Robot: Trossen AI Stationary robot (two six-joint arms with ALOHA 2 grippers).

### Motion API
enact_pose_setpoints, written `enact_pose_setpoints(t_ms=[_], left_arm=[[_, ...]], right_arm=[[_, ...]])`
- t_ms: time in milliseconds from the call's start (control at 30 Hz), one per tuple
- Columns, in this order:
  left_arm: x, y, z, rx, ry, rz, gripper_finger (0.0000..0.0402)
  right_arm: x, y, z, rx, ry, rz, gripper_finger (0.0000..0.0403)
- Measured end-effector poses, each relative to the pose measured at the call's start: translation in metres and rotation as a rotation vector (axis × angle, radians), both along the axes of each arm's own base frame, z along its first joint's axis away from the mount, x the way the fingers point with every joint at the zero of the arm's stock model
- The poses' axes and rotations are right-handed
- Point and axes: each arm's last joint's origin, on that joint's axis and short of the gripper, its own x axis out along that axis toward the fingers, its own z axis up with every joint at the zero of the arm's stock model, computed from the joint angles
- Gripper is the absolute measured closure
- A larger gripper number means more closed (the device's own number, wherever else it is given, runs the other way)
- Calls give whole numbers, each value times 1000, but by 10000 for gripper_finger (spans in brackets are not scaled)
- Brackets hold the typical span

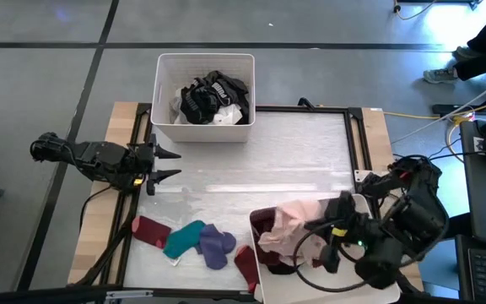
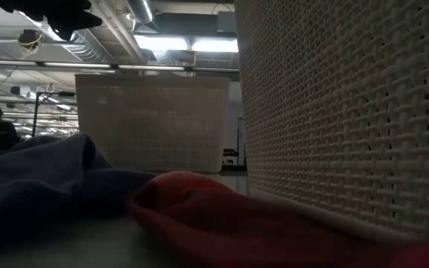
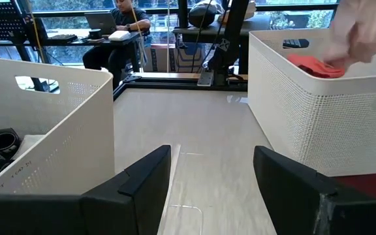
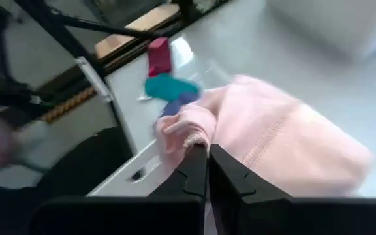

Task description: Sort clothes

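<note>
My right gripper (image 1: pixel 317 228) is over the near white bin (image 1: pixel 260 268) at the table's near right, shut on a pale pink garment (image 4: pixel 273 137). This bin holds maroon clothes (image 1: pixel 268 224). The far bin (image 1: pixel 163 93) holds black and white clothes (image 1: pixel 209 97). Maroon (image 1: pixel 150 230), teal (image 1: pixel 184 239), purple (image 1: pixel 216 247) and red (image 1: pixel 245 263) garments lie flat on the table near its front edge. My left gripper (image 1: pixel 169 165) is open and empty at the table's left, beside the far bin. My right gripper pinches the pink garment between its two shut fingers at a bunched edge (image 4: pixel 191 137). The fingers come from the table's right, slanting down. The garment spreads out beyond the fingertips above the near bin; it shows above the bin's rim in the left wrist view (image 3: pixel 364 26).
A bare strip of table (image 3: pixel 201 130) runs between the two bins ahead of my left gripper (image 3: pixel 212 156). In the low view the purple garment (image 2: pixel 43 179) and the red one (image 2: pixel 222 216) lie beside the near bin's wall (image 2: pixel 348 112). People sit beyond the table.
</note>
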Motion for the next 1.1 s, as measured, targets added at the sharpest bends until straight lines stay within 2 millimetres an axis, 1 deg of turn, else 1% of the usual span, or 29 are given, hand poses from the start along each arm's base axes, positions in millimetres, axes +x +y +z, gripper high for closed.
enact_pose_setpoints(t_ms=[133, 233, 400, 567, 667, 800, 867, 933, 1100], left_arm=[[0, 0, 0, 0, 0, 0, 192], [0, 0, 0, 2, 5, 0, 192], [0, 0, -1, 2, 7, 0, 192], [0, 0, -1, 2, 7, 0, 192], [0, 0, -1, 2, 6, 0, 192], [0, 0, -1, 2, 6, 0, 192], [0, 0, -1, 1, 6, 0, 192], [0, 0, -1, -1, 7, 1, 192], [-1, 0, -3, 4, 28, 1, 192]], right_arm=[[-6, 11, -6, 111, 26, -41, 393], [-7, 15, -13, 159, 52, -79, 393], [-3, 24, -41, 215, 208, -122, 393], [-1, 30, -70, 259, 345, -217, 393], [3, 28, -84, 254, 412, -252, 393], [11, 21, -91, 233, 443, -263, 392], [14, 18, -91, 222, 446, -259, 384], [18, 14, -91, 222, 446, -266, 366], [24, 6, -90, 217, 460, -257, 294]])
